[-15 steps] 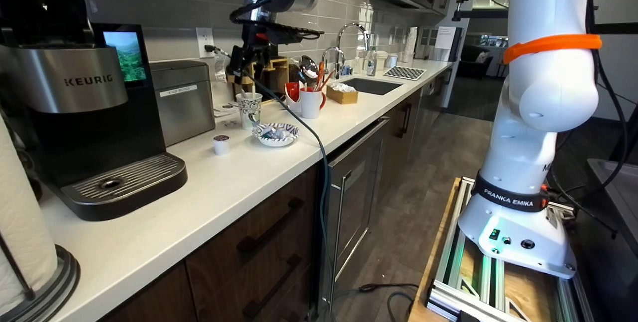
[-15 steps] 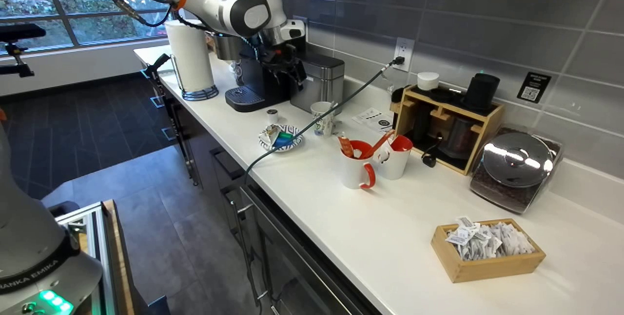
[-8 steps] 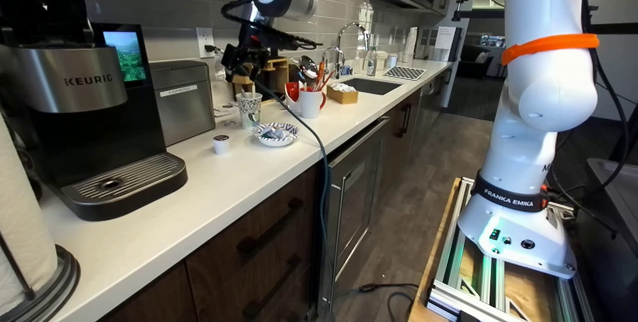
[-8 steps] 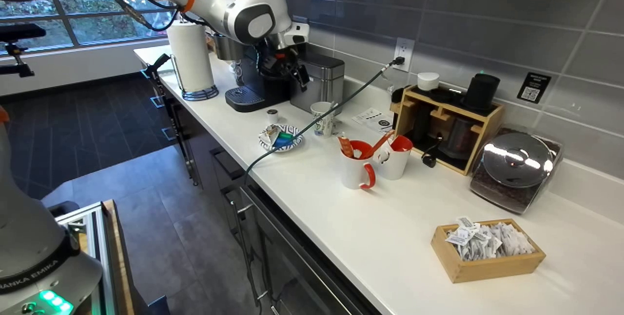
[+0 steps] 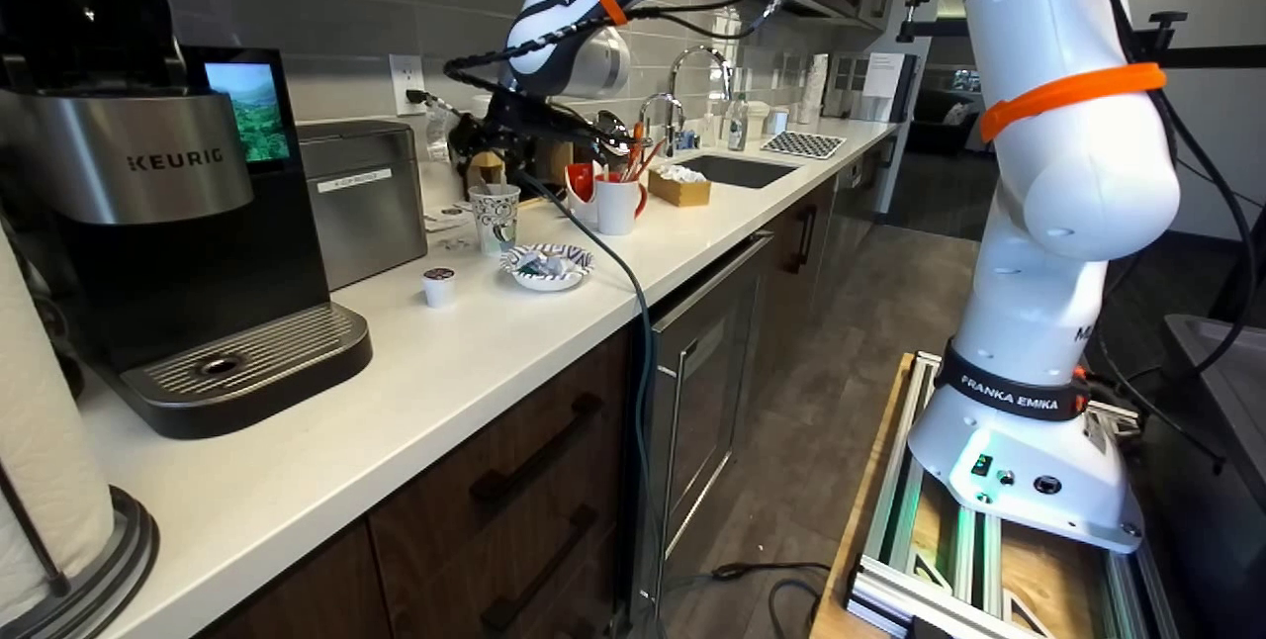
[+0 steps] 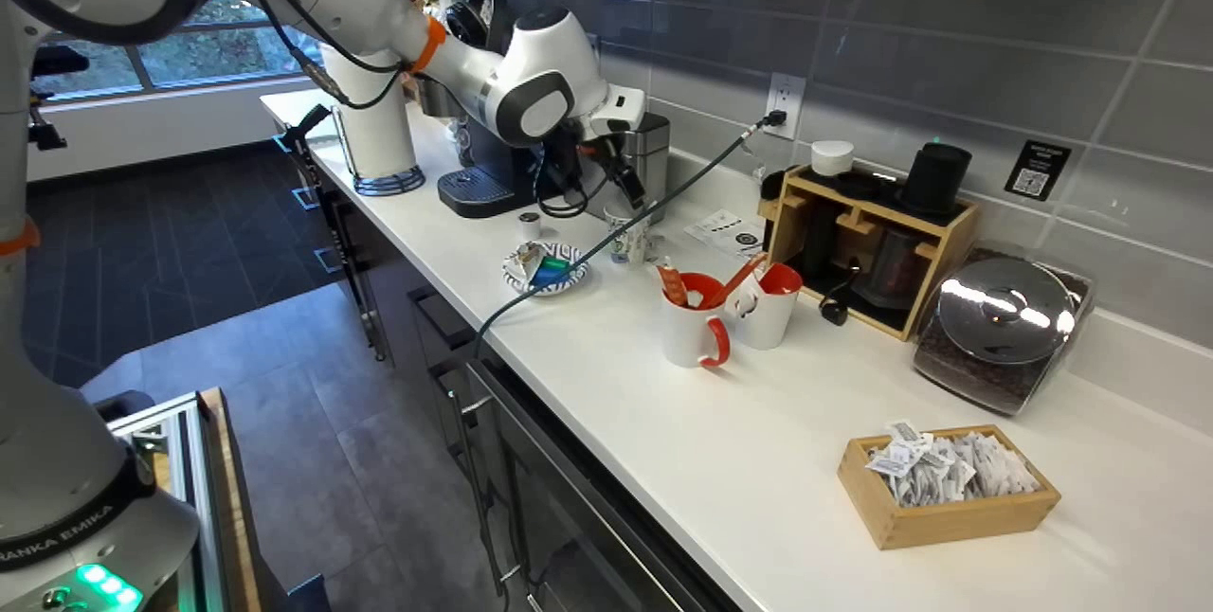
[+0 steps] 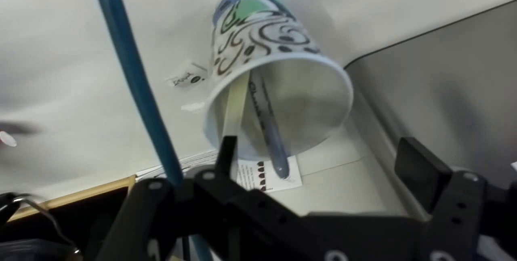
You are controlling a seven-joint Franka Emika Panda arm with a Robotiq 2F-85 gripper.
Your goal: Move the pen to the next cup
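Blue cable [image 7: 133,71] slants down the wrist view's left, grey box [image 7: 448,79] walls the right; mid-frame, stick [image 7: 235,103] beside pen [image 7: 268,123], both inside the cup [image 7: 262,36]!

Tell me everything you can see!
counter: 1, white, along wall
paper cup: 1, swirly white, on counter
pen: 1, grey, in paper cup
stick: 1, cream, in paper cup
red-lined cups: 2, white, on counter
bowl: 1, blue-white, on counter
packets: several, silver-blue, in bowl
coffee pod: 1, white, on counter
coffee machine: 1, black-silver, on counter
steel box: 1, grey, on counter
paper roll: 1, white, beside coffee machine
rack: 1, tan, by wall
lidded container: 1, silver, beside rack
sachet box: 1, tan, on counter
cable: 1, blue, over counter
arm: 1, white, over counter
gripper: 1, black, open above paper cup
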